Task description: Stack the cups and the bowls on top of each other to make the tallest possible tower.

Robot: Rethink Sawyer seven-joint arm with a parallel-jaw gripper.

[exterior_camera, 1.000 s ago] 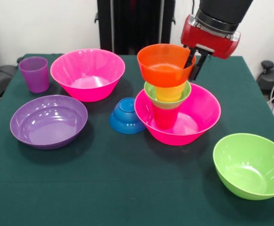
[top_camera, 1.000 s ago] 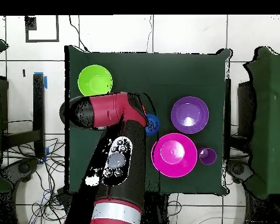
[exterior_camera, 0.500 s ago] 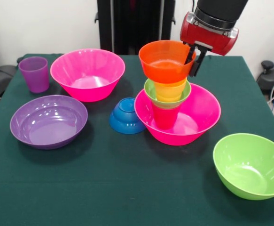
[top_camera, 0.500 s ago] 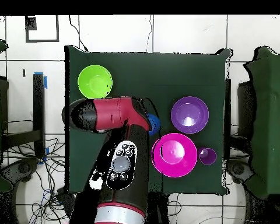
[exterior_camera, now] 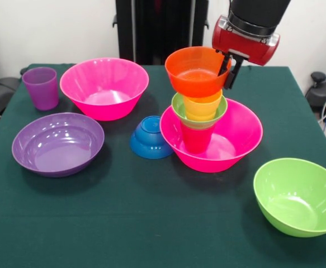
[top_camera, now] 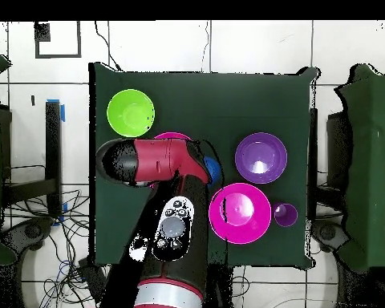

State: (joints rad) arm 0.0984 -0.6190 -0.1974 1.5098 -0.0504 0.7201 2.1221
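Observation:
My gripper (exterior_camera: 228, 70) is shut on the right rim of the shallow orange bowl (exterior_camera: 196, 71), one finger inside and one outside. It holds the bowl directly over a stack: a red cup (exterior_camera: 196, 138) standing in a hot pink bowl (exterior_camera: 242, 137), a small green bowl (exterior_camera: 179, 109) on that, and a yellow-orange cup (exterior_camera: 203, 107) in the green bowl. I cannot tell whether the orange bowl touches the yellow cup. In the overhead view the arm (top_camera: 160, 160) hides the stack.
A small blue bowl (exterior_camera: 150, 137) lies upside down beside the stack's pink bowl. A second pink bowl (exterior_camera: 104, 87), a purple cup (exterior_camera: 41, 87) and a wide purple bowl (exterior_camera: 57, 143) are on the left. A lime green bowl (exterior_camera: 298, 196) sits front right.
The gripper and the orange bowl have shifted slightly, at about the same height, over the stack. Nothing else has moved.

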